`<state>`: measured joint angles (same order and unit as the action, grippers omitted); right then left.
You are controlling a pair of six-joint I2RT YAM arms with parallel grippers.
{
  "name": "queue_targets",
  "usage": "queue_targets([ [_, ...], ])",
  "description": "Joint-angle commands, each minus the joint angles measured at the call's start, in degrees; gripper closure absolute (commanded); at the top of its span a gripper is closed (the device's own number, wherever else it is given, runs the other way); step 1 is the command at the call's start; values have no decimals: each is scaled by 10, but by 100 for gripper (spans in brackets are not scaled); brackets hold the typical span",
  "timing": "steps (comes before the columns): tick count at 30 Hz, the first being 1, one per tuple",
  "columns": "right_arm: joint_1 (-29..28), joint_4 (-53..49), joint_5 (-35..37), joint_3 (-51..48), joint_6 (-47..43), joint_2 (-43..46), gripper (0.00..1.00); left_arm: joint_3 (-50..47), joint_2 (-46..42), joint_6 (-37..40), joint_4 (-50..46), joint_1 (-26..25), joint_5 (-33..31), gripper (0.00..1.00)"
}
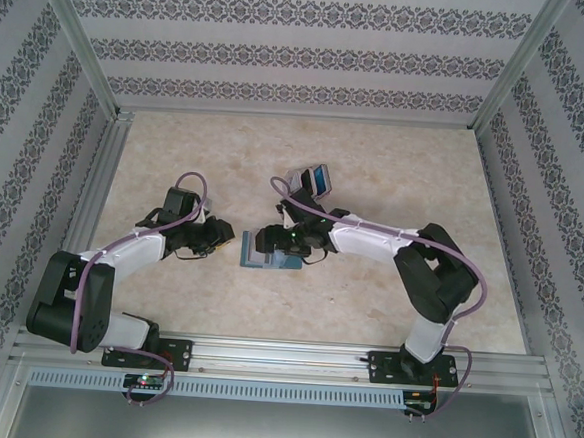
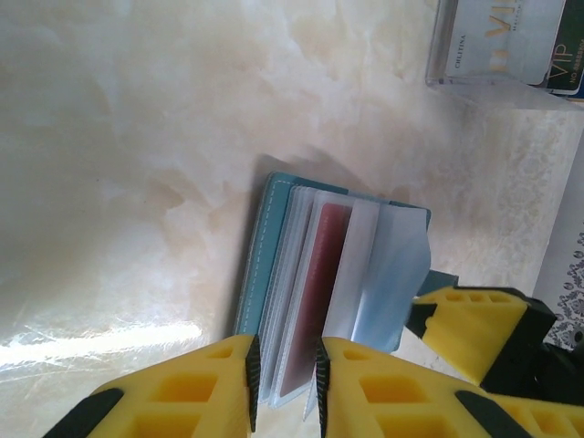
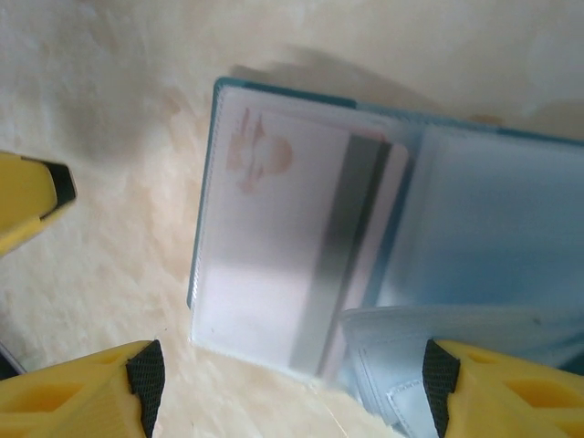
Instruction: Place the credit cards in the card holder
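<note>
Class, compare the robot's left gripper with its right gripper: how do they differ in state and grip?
The left gripper is nearly closed; the right gripper stands wide open. The left gripper holds nothing; the right gripper also holds nothing. Both have yellow fingers with black pads and sit at the card holder.

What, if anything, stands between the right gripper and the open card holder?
Nothing visible. The right gripper hangs open directly over the card holder. The left gripper hangs empty to the left of the holder, beside that path rather than across it.
</note>
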<state>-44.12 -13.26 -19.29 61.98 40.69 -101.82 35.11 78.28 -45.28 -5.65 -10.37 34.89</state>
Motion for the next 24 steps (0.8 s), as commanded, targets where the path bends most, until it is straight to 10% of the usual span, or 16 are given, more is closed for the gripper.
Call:
queue_targets([
  [1, -1, -31, 14, -32, 4, 38, 23, 26, 6, 21, -18, 8, -1, 74],
  [14, 44, -105, 66, -34, -28, 176, 23, 110, 34, 63, -49, 11, -4, 73],
  [24, 173, -107, 68, 80, -86, 96, 23, 237, 139, 70, -32, 9, 27, 65],
])
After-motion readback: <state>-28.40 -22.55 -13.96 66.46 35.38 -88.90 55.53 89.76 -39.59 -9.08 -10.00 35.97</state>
